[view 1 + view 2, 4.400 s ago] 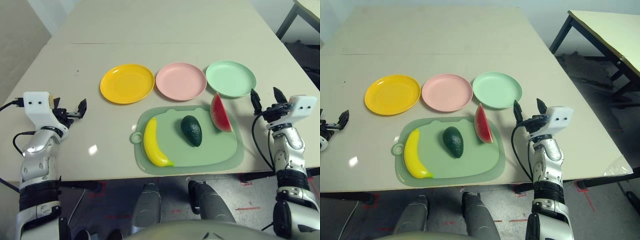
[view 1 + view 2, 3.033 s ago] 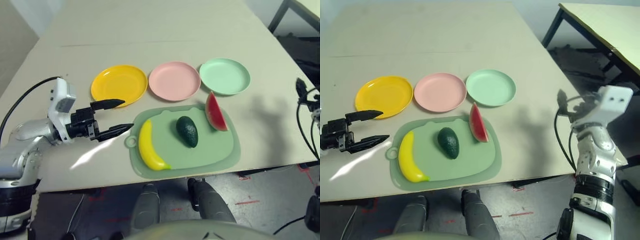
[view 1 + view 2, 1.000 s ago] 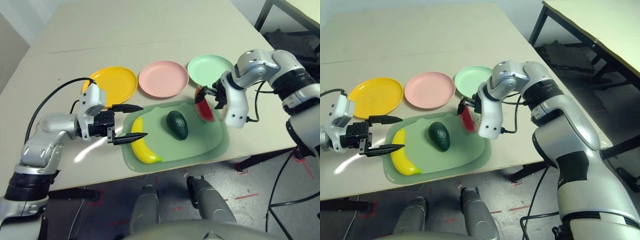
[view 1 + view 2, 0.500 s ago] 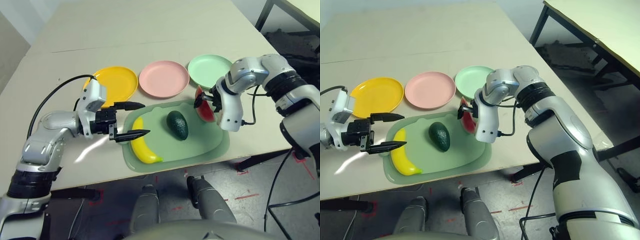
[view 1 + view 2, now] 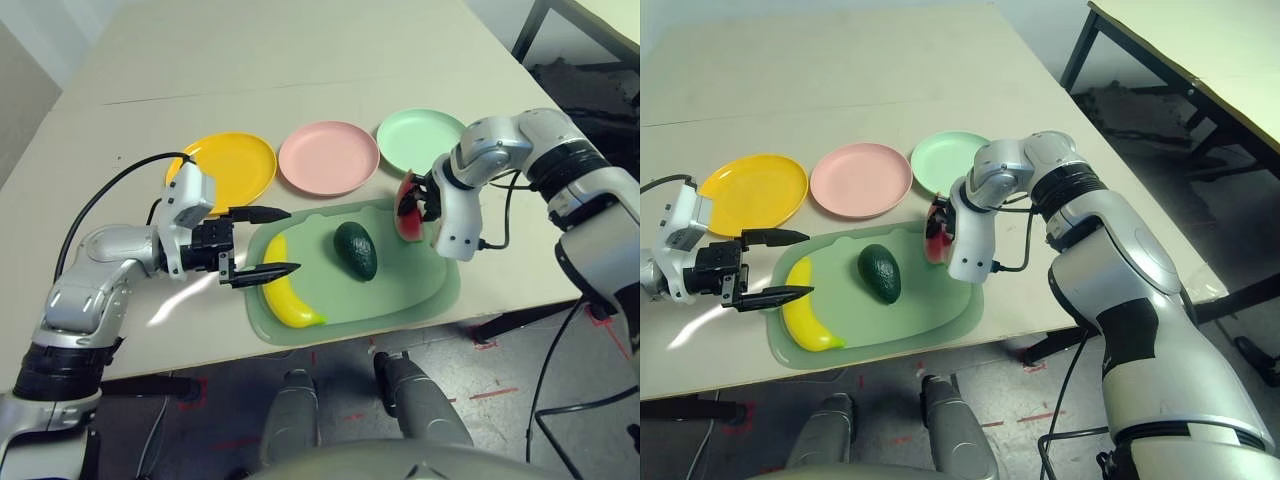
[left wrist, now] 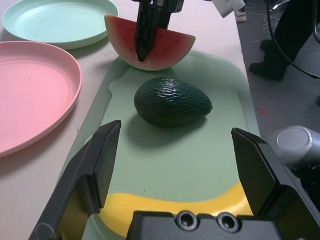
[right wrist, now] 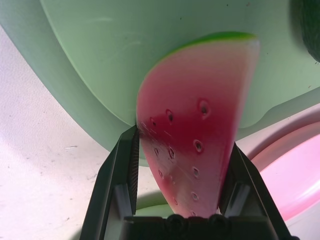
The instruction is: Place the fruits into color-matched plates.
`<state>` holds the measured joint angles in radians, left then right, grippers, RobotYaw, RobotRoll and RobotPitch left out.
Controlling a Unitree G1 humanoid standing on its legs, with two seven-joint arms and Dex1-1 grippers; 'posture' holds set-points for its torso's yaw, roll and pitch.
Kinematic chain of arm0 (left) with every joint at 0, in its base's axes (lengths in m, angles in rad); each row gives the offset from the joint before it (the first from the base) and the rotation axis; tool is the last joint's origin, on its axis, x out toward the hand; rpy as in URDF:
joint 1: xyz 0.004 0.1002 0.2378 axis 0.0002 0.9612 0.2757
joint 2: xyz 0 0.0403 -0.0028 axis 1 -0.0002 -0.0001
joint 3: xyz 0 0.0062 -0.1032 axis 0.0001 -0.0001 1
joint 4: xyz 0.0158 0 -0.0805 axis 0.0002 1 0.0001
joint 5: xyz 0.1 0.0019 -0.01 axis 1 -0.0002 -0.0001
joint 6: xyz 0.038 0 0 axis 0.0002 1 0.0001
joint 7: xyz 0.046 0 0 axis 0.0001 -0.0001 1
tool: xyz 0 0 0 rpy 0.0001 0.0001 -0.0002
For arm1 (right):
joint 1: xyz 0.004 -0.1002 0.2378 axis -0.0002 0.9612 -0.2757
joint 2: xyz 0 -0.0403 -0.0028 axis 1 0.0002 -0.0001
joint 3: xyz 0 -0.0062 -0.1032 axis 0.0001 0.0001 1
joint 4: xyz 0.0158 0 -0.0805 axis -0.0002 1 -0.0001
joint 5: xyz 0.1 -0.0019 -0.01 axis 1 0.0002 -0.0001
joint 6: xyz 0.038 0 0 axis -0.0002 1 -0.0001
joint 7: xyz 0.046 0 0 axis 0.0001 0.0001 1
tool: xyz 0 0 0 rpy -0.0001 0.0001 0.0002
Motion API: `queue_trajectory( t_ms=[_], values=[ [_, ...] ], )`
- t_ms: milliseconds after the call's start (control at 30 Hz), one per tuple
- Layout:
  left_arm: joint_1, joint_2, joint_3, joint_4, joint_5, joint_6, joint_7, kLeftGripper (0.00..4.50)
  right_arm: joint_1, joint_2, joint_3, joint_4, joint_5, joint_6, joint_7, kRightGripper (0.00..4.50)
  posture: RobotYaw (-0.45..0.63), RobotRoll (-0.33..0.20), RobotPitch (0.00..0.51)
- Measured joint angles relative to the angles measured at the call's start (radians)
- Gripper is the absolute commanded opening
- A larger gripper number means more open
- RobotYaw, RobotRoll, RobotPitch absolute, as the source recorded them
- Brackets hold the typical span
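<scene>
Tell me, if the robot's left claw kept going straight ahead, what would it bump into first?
Probably the avocado. It lies on the mat just ahead of the open fingers of the left gripper. The watermelon wedge sits further along.

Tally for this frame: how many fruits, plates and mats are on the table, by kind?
Fruits: 3 (banana, avocado, watermelon)
Plates: 3 (yellow, pink, mint)
Mats: 1
Total: 7

Beige table (image 5: 300, 60) carries yellow plate (image 5: 228, 168); pink plate (image 5: 328, 157); mint plate (image 5: 418, 137); green mat (image 5: 400, 290).
</scene>
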<state>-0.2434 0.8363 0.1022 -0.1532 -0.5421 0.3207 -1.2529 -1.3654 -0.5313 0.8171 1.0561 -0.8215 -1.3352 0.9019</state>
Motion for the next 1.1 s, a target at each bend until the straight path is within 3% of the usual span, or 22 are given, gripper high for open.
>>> queue_trajectory(
  t_ms=[233, 500, 600, 767, 900, 1100],
  values=[
    [-0.011, -0.009, 0.000, 0.036, 0.002, -0.012, 0.001, 4.50, 0.017, -0.038, 0.002, -0.019, 0.111, -0.030, 0.103, 2.08, 0.00, 0.000, 0.178],
    [-0.018, -0.015, 0.001, 0.047, 0.002, -0.018, 0.001, 4.50, 0.016, -0.122, 0.053, -0.259, 0.577, 0.103, 0.414, 2.08, -0.01, 0.000, 0.177],
    [-0.020, -0.016, 0.001, 0.052, 0.002, -0.017, 0.004, 4.50, 0.003, -0.097, 0.043, -0.281, 0.661, 0.179, 0.487, 2.08, -0.01, 0.000, 0.181],
    [-0.048, -0.014, 0.004, 0.079, 0.021, 0.010, 0.066, 4.50, -0.098, 0.068, -0.049, -0.100, 0.584, 0.254, 0.368, 2.08, 0.02, 0.000, 0.182],
    [-0.070, -0.015, 0.035, 0.085, 0.019, 0.029, 0.116, 4.50, -0.136, 0.189, -0.067, 0.045, 0.421, 0.329, 0.114, 2.08, 0.03, 0.000, 0.185],
    [-0.070, -0.008, 0.041, 0.063, 0.023, 0.072, 0.176, 4.50, -0.166, 0.298, -0.043, 0.192, 0.209, 0.485, -0.243, 2.08, 0.06, 0.000, 0.187]
  ],
)
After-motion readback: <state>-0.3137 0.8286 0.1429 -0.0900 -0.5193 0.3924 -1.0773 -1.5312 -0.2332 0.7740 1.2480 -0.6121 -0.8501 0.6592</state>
